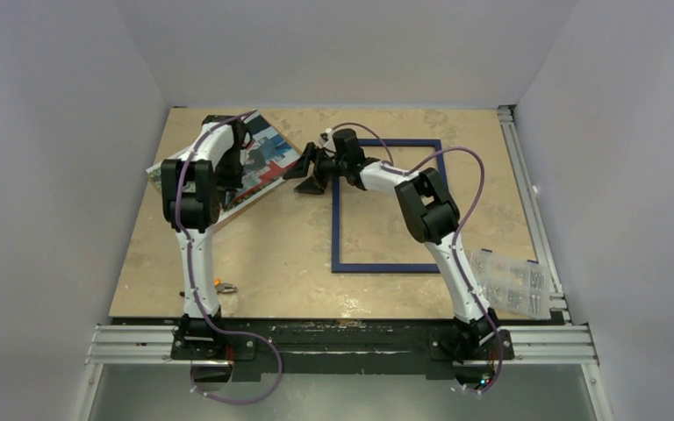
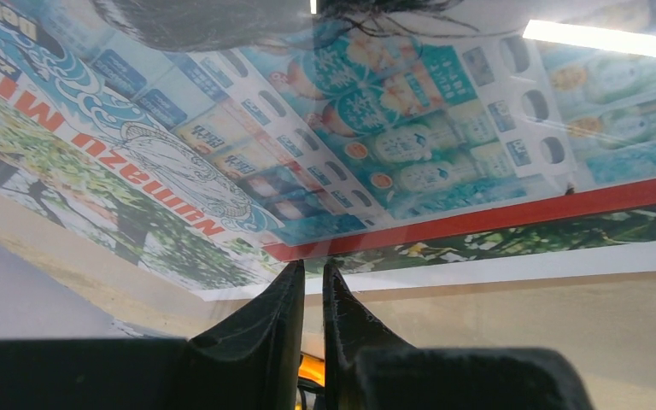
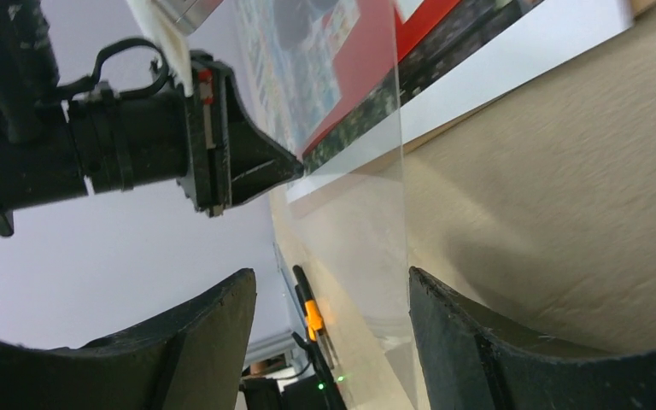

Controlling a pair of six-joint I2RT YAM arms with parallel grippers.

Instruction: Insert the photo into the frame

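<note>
Starting at the near edge of the bench (image 1: 272, 254): there's a small orange bit (image 1: 225, 287) lying close to the left arm's base. A clear plastic pack (image 1: 509, 281) sits over by the near right corner, next to the right arm.

A bit further in, the frame (image 1: 386, 267) lies flat, blue side up. It's on the right half of the bench and runs from about the middle toward the far edge. Nothing is gripping it, though the right arm crosses over its far left corner.

Further back, the right pincer (image 3: 331, 278) is reaching left, just past the frame's far left corner. Its fingers are spread wide and have hold of nothing. The edge of a clear sheet (image 3: 350, 222) hangs down in the gap between them, and can't tell if it brushes either finger.

Farthest back, toward the far left corner, the left pincer (image 2: 313, 266) is pinched nearly closed on the edge of the clear sheet. The photo is lying on the bench, print side facing the left wrist camera, well clear of the frame.
</note>
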